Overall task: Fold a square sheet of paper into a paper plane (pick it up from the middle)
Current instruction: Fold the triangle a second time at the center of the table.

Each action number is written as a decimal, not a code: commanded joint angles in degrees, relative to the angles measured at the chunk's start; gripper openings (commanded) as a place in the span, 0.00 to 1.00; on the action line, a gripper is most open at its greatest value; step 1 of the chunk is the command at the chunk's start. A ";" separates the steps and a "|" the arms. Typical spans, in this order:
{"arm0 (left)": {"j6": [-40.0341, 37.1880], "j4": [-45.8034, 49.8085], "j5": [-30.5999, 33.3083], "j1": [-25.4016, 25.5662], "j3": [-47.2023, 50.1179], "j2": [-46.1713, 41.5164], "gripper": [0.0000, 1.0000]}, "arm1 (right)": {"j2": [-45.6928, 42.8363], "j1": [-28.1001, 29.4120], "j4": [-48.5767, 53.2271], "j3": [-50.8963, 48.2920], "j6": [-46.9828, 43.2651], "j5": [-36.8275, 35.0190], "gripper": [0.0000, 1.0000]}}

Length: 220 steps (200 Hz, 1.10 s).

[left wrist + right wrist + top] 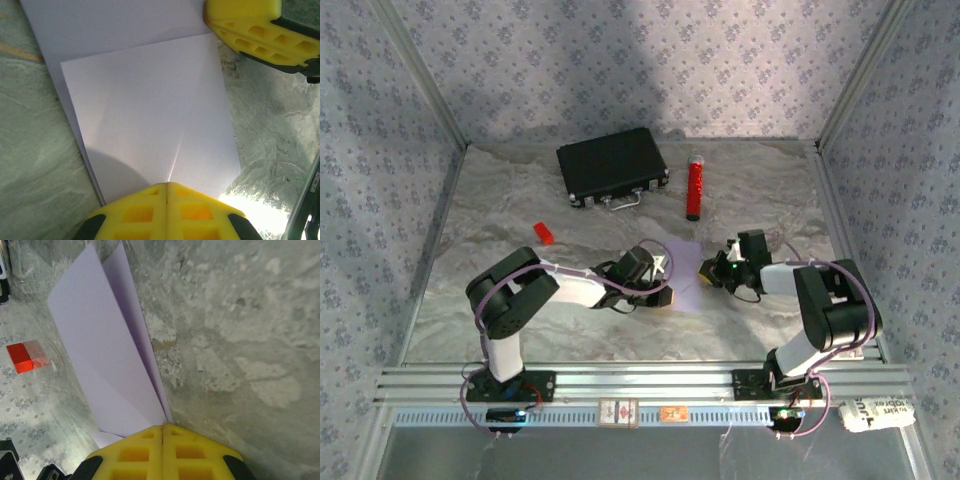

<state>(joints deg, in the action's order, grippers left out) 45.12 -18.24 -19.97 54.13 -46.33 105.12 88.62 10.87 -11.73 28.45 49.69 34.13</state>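
A red block (543, 233) lies well clear at far left. At mid-bench (570, 335) the left claw (167, 192), jaws closed, pinches one edge of the folded lilac paper (150, 115). The right claw (163, 432) presses along the opposite edge, its flap raised. Bare bench lies open on the near side.

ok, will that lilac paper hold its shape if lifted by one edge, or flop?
Probably flops: the paper looks thin, a folded sheet with only light creases. Likely very light, so a push may buckle or skid it rather than move it cleanly, especially on the wrinkled table. The folds might stiffen it slightly lengthwise.
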 commanded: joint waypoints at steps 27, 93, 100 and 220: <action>-0.10 7.11 0.63 0.41 2.99 1.56 0.00 | -7.92 4.16 3.70 2.44 -0.44 -1.42 0.04; 0.40 6.60 0.45 0.36 2.20 2.28 0.00 | -0.67 13.94 -0.30 -0.29 2.38 -4.54 0.02; 0.32 6.79 0.45 0.37 2.16 2.33 0.00 | 0.34 14.00 -0.84 -0.72 2.44 -4.43 0.02; 0.32 6.29 0.36 0.36 2.56 2.27 0.00 | 3.35 3.35 -0.91 0.29 -1.97 -2.48 0.02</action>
<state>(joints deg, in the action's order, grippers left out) 45.15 -19.20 -20.10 54.13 -45.91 105.12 90.15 16.86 -13.78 28.38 49.67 34.59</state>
